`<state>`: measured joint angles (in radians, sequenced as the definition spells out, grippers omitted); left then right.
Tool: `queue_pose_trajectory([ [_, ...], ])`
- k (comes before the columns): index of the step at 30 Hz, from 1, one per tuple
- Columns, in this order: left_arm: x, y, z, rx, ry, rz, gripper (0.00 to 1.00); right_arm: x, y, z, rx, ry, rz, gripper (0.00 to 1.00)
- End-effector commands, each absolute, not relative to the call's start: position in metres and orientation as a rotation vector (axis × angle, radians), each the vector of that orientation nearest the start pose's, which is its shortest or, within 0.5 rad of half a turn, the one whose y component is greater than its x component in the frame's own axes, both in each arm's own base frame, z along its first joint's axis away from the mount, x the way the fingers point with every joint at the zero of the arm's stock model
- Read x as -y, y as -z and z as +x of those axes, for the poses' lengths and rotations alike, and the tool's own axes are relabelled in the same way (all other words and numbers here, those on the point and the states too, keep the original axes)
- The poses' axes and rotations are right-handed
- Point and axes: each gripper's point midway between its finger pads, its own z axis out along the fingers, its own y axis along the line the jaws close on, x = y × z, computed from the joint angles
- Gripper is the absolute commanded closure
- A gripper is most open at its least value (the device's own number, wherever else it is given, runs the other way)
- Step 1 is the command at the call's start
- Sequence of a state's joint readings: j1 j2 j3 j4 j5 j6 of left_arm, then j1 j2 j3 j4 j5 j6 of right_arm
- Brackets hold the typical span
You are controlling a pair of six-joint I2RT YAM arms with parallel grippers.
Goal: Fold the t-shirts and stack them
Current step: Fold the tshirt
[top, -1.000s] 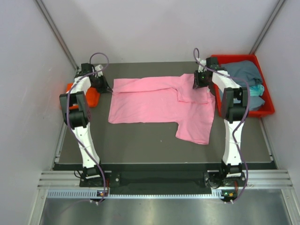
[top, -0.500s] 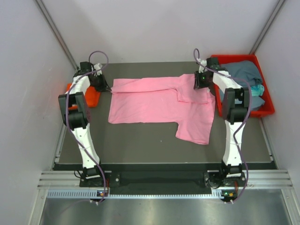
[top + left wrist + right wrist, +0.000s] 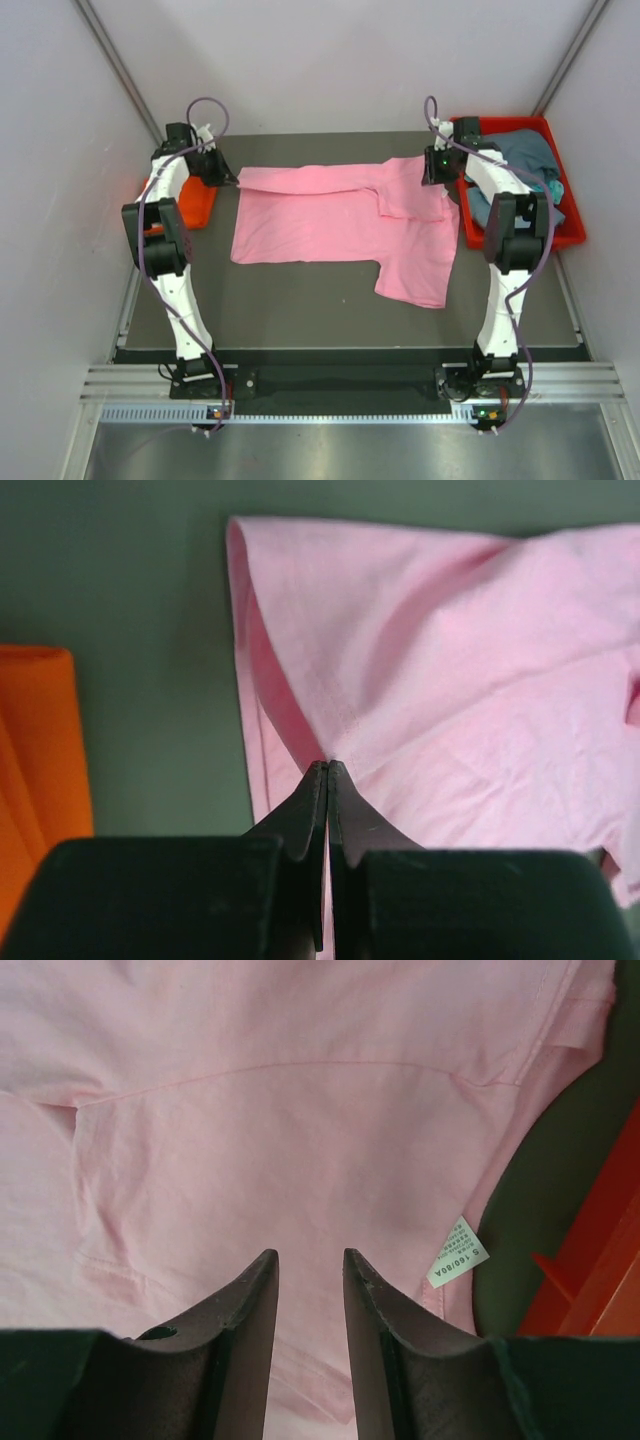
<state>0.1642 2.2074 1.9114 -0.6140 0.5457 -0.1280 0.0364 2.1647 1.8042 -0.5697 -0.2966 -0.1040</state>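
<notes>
Two pairs of jaws: the left jaws are clenched on the far left corner of the pink shirt (image 3: pixel 320 220); the right jaws stand parted and empty above its far right part. It lies spread on the surface (image 3: pixel 300 310), with an orange shirt (image 3: pixel 195 205) at the left edge and a tray (image 3: pixel 565 238) holding a grey-blue shirt (image 3: pixel 525 148) at the right.

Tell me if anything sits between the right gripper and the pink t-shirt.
Nothing visible does. The right gripper hangs open directly over the pink t-shirt, bare cloth showing between its jaws; the white size label lies off to the side.
</notes>
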Motion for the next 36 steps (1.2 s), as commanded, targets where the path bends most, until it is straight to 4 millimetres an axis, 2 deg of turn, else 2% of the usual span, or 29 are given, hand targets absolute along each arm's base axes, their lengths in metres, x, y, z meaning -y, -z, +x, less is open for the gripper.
queue_pose_trajectory([
  [1, 0.019, -0.125, 0.512, -2.424, 0.762, -0.119, 1.00, -0.067, -0.113, 0.537, -2.377, -0.347, -0.306, 0.67],
  [2, 0.023, -0.114, 0.500, -2.466, 0.792, -0.141, 1.00, -0.067, -0.113, 0.536, -2.380, -0.347, -0.307, 0.67],
  [6, 0.023, -0.099, 0.476, -2.547, 0.795, -0.162, 0.99, -0.067, -0.111, 0.532, -2.386, -0.352, -0.316, 0.67],
  [8, 0.020, -0.093, 0.470, -2.571, 0.775, -0.171, 0.98, -0.067, -0.112, 0.530, -2.387, -0.353, -0.324, 0.67],
  [10, 0.019, -0.091, 0.470, -2.575, 0.757, -0.180, 0.96, -0.068, -0.110, 0.526, -2.394, -0.361, -0.335, 0.66],
  [12, 0.014, -0.090, 0.472, -2.577, 0.721, -0.201, 0.77, -0.069, -0.109, 0.519, -2.407, -0.368, -0.335, 0.66],
  [15, 0.002, -0.095, 0.481, -2.564, 0.621, -0.212, 0.68, -0.070, -0.111, 0.510, -2.411, -0.383, -0.343, 0.64],
  [19, -0.008, -0.108, 0.498, -2.507, 0.549, -0.209, 0.64, -0.069, -0.114, 0.505, -2.409, -0.370, -0.355, 0.62],
  [20, -0.008, -0.116, 0.505, -2.485, 0.543, -0.198, 0.64, -0.067, -0.114, 0.504, -2.411, -0.368, -0.353, 0.62],
  [24, -0.008, -0.115, 0.513, -2.483, 0.562, -0.202, 0.64, -0.067, -0.114, 0.494, -2.425, -0.367, -0.358, 0.62],
  [30, 0.002, -0.102, 0.506, -2.504, 0.644, -0.239, 0.65, -0.063, -0.103, 0.480, -2.461, -0.340, -0.381, 0.60],
  [36, 0.005, -0.082, 0.490, -2.577, 0.663, -0.278, 0.66, -0.044, -0.091, 0.473, -2.508, -0.208, -0.420, 0.60],
])
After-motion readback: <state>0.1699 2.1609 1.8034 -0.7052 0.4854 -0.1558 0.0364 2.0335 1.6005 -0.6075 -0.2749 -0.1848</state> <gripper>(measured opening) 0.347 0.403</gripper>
